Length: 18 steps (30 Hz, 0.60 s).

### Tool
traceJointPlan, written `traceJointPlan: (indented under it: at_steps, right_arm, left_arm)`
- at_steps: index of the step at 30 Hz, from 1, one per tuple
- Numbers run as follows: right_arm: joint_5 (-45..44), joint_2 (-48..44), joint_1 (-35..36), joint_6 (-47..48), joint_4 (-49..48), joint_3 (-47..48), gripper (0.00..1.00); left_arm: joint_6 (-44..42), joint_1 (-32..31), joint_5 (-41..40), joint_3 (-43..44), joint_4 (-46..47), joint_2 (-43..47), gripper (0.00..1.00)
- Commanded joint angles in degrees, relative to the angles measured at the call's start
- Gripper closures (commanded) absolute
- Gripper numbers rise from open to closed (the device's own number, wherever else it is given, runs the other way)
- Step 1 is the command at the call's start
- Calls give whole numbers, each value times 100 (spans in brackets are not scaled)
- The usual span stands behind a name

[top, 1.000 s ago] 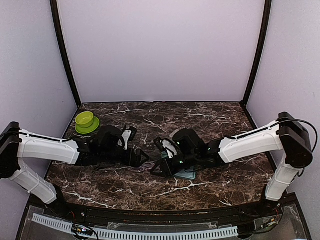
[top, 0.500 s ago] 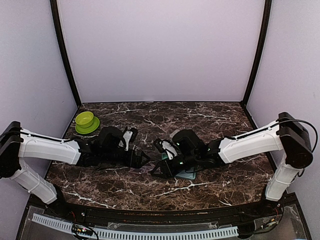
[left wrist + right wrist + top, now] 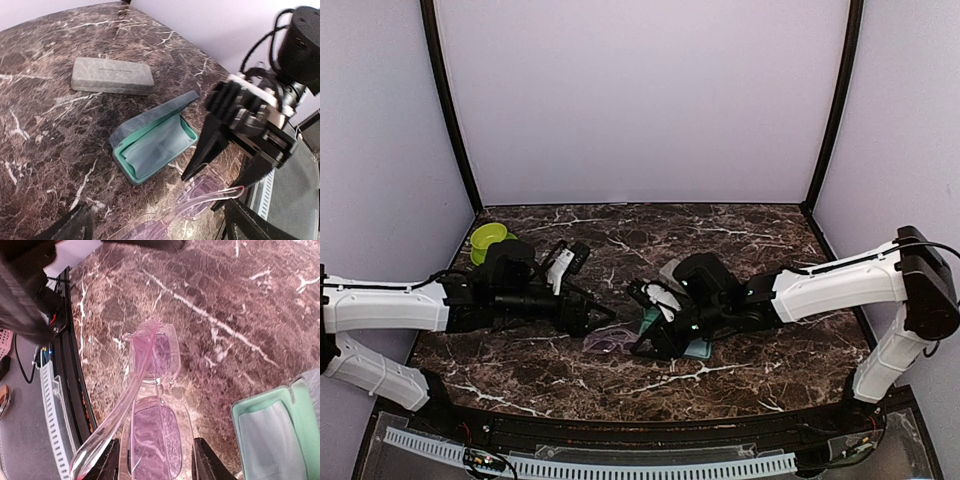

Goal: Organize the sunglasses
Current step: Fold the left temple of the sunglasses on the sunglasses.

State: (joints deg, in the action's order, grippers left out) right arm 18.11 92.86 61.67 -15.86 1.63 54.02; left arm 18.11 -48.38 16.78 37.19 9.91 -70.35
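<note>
Between the fingers of the right tool [image 3: 156, 442], the translucent pink-framed sunglasses with purple lenses [image 3: 152, 405] are sitting low over the dark brown marbled surface [image 3: 40, 125]. The tool is standing about half closed across the front frame, seemingly pinching one lens rim, with a curved temple pressing along one finger; whether the frame is resting on the surface or hanging just above it I cannot tell. Off to that tool's side, near but not touching, the grey rectangular case with the teal lining [image 3: 150, 117] is sitting open with a pale blue-grey cloth [image 3: 150, 150] lying in its tray, and beyond it a second grey case [image 3: 112, 75] is lying closed. Facing the right tool from across the sunglasses, the left tool [image 3: 600, 320] is gaping wide and gripping nothing. By their looks, the sunglasses are going to handle as light, thin plastic: springy at the temples, slick on the lenses, easy to twist or scratch. Taking hold across the frame rim or bridge is looking safer than squeezing a lens or a lone temple.
</note>
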Motion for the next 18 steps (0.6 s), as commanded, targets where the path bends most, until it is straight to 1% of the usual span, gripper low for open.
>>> traceJointPlan:
  at_steps: [1,5,10,13,16,18]
  right_arm:
    - [355,-110,-74,23,199,83,79]
    - [655,-290,-191,-338,306,184,79]
    - [1291,-347,-497,-1056,48,124,80]
    - [1499,-325,-613,-1421,-80,99,80]
    - [1660,-249,-630,-1592,-162,96,80]
    - [1702,-229,-618,-1548,-195,83,80]
  left_arm:
    - [-1026,-84,606,-281,275,482,6]
    - [-1872,-350,428,-371,66,793,5]
    - [-2864,-664,102,-482,-218,969,3]
    - [-3189,-830,-62,-418,-293,883,3]
    - [-3533,-1065,-390,-308,-331,658,2]
    - [-3567,-1117,-575,-265,-299,529,2]
